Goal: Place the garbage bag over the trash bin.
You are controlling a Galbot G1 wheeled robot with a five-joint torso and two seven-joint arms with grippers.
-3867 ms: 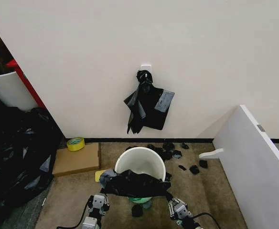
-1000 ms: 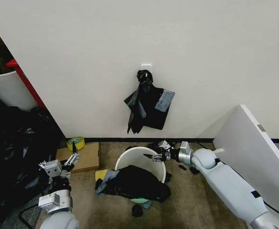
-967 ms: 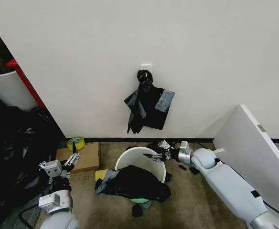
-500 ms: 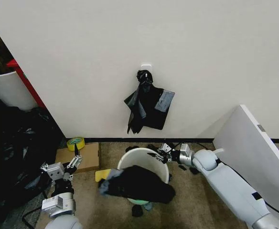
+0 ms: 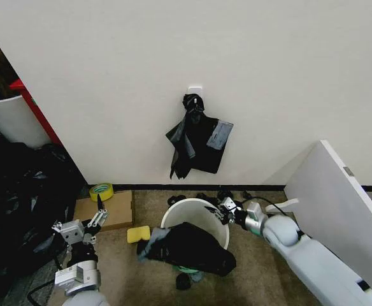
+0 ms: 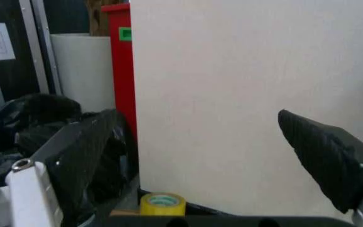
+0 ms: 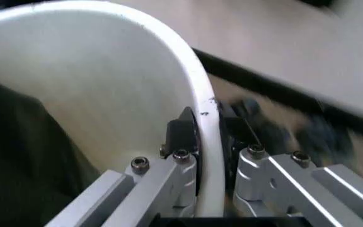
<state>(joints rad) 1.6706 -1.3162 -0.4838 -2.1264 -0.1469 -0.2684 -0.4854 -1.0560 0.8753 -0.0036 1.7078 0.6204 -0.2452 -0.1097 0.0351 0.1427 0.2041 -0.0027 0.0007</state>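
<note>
Two pincers: right pincer [image 5: 223,210] pinches the trash bin [image 5: 194,214] rim; left pincer [image 5: 82,225] spread, raised.

No text, brand or number can be read anywhere; the white sheet [image 6: 2,41] on the dark panel and the green label [image 6: 125,33] on the red edging are illegible.

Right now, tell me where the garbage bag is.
In the head view, the garbage bag lies draped over the near rim of the trash bin, low centre on the floor. The right gripper clamps the bin's far right rim.
</note>
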